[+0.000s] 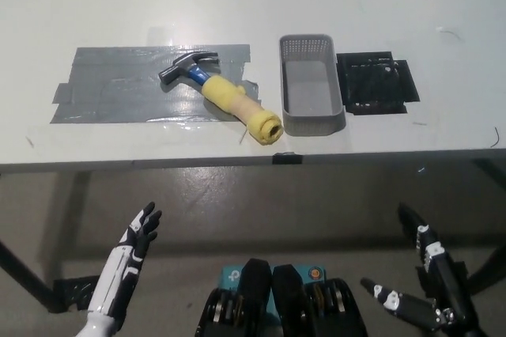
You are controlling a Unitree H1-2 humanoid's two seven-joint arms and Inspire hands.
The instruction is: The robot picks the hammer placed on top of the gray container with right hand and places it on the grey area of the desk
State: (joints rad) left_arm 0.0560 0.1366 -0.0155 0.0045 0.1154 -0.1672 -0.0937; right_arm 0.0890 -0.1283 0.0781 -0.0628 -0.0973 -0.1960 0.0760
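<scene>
One hammer (221, 91) is lying on the desk (118, 5), one gray container (311, 84) is sitting beside it, and two taped patches are showing: one grey area (111, 88) and one black patch (375, 82). Two robot hands are hanging below: one white left hand (126, 262), one black right hand (427, 289)

1. The white left hand (130, 251) sits low at about 7 o'clock in the head view, its forearm running up from the bottom edge.
2. Its fingers (148, 216) are stretched out nearly straight and held loosely together, pointing toward 1 o'clock; it holds nothing.
3. The black right hand (427, 285) is low at about 5 o'clock, close to the bottom right corner.
4. Its fingers (417, 229) are spread wide: one group reaches up toward 11 o'clock, while another digit sticks out toward 9 o'clock. It holds nothing either.
</scene>
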